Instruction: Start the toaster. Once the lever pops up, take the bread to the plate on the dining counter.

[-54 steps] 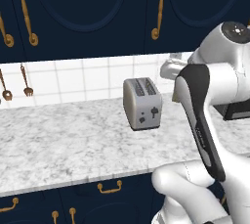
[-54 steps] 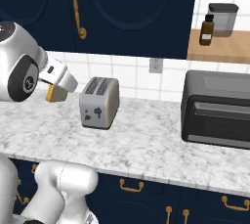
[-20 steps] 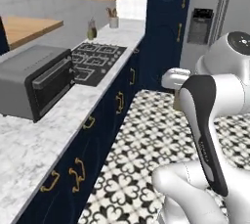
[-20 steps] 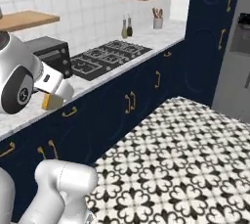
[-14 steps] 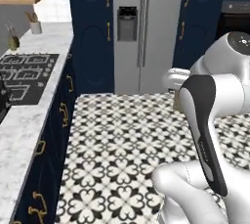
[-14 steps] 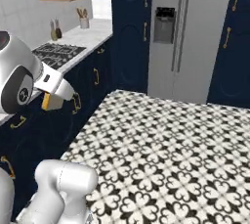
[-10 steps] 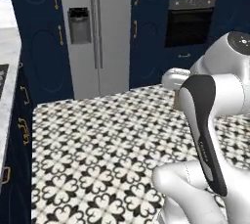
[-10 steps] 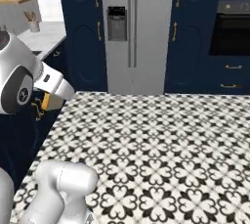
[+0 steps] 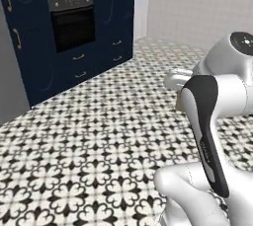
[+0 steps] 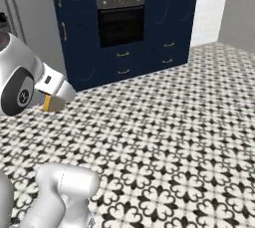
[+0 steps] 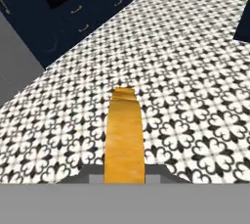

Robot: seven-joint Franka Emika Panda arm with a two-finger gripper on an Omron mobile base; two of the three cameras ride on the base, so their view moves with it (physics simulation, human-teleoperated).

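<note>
Jaws hold the bread (image 11: 124, 137) edge-on in the hand view, narrowed onto its two flat faces, so that its golden-brown crust runs up the middle of that view as a tall narrow strip. The slice stands clear of everything else, carried in the air above the floor (image 11: 195, 71), which is tiled in a black-and-white floral pattern. The finger tips themselves are hidden at the bottom of that view.

From the right base view, a small corner of the bread (image 10: 47, 103) shows as an orange-tan patch just below the white wrist, at the left of that picture, again over the floor (image 10: 174, 122).

From the left base view, the arm (image 9: 212, 121) rises at the lower right, white with a dark band down its upper link; the hand itself partly shows to the left of it.

Beyond the floor stands a tall navy cabinet (image 10: 164, 18) with gold handles. A built-in oven (image 10: 121, 20) with a dark glass door sits in it, with drawers below. Left of the cabinet is a grey panel (image 9: 10, 92). To the right a pale plain wall (image 9: 197, 8) meets the floor.
</note>
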